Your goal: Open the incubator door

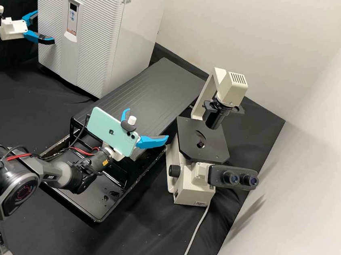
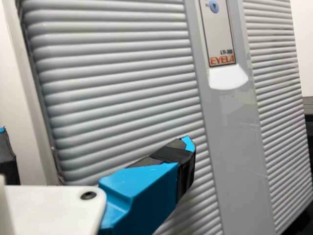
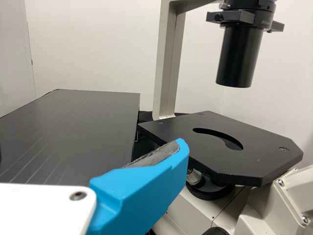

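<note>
- At the high view's upper left, the left gripper [image 1: 45, 26] stood with its fingers spread and nothing between them. One lay in front of the ribbed incubator door [image 1: 98, 41], the other past the door's outer edge; whether either touched could not be told.
- Across the left wrist view, a dark seam ran down that door edge, beside the pale side of the incubator [image 1: 142, 33]. The door looked shut, its control panel [image 1: 72, 16] set in the smooth central strip.
- Between the incubator and the microscope [image 1: 191, 186], a ridged black panel [image 1: 162, 83] reached from near the incubator's base almost to the microscope stage [image 1: 188, 142].
- Over the near end of that panel, the right gripper [image 1: 148, 123] was parted wide, holding nothing. A gap separated it from the stage, and a mint-green smartphone [image 1: 112, 131] was mounted on its arm.
- Beyond the microscope rose the pale wall [image 1: 302, 69], with black cloth [image 1: 258, 112] in the space between.
- Below the right arm sat a shallow black tray [image 1: 97, 220], with dark wet-looking spots on its floor and a black frame [image 1: 113, 181] inside its rim.
- Behind the closed door, the incubator's contents could not be seen.
</note>
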{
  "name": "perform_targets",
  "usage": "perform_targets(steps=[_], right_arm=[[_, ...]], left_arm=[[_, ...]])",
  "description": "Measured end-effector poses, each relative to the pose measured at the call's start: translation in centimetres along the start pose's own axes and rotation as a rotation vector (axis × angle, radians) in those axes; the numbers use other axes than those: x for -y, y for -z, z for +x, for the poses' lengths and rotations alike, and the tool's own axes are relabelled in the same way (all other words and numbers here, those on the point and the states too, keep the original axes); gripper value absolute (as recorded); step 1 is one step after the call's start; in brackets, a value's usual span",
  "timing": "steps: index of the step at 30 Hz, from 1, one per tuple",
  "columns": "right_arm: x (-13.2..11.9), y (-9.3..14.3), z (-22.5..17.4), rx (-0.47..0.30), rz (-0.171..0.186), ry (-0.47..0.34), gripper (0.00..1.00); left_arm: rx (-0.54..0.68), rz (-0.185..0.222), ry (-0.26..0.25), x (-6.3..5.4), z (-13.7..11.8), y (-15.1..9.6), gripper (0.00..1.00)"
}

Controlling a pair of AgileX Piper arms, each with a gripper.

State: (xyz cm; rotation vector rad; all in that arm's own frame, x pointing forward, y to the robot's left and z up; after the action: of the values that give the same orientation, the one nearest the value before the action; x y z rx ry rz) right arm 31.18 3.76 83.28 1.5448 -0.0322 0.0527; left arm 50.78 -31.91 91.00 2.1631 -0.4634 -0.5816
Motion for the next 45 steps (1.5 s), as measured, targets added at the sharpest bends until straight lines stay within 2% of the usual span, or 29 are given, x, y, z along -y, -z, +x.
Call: perform_targets(steps=[3, 12, 17, 22, 31, 34, 38, 39, 45], right_arm=[[0.0, 0.0, 0.0, 0.0, 0.0, 0.0, 1.0], [0.0, 0.0, 0.0, 0.0, 0.0, 0.0, 1.0], [0.0, 0.0, 0.0, 0.0, 0.0, 0.0, 1.0], [0.0, 0.0, 0.0, 0.0, 0.0, 0.0, 1.0], [0.0, 0.0, 0.0, 0.0, 0.0, 0.0, 1.0], [0.0, 0.0, 0.0, 0.0, 0.0, 0.0, 1.0], [0.0, 0.0, 0.0, 0.0, 0.0, 0.0, 1.0], [0.0, 0.0, 0.0, 0.0, 0.0, 0.0, 1.0], [0.0, 0.0, 0.0, 0.0, 0.0, 0.0, 1.0]], left_arm=[[0.001, -0.011, -0.005, 0.0, 0.1, 0.3, 1.0], [0.016, 0.001, 0.001, -0.3, 0.3, 0.4, 1.0], [0.025, 0.021, 0.001, -0.7, 0.4, 0.5, 1.0], [0.036, 0.017, -0.002, -1.0, 0.8, 0.3, 1.0], [0.062, 0.045, -0.009, -1.5, 1.9, 0.0, 1.0], [0.067, 0.024, -0.009, -1.4, 2.2, -0.1, 1.0], [0.074, 0.017, -0.013, -1.3, 2.5, -0.4, 1.0], [0.073, 0.017, -0.014, -1.4, 2.5, -0.4, 0.0], [0.075, 0.011, -0.015, -1.3, 2.6, -0.5, 0.0]])
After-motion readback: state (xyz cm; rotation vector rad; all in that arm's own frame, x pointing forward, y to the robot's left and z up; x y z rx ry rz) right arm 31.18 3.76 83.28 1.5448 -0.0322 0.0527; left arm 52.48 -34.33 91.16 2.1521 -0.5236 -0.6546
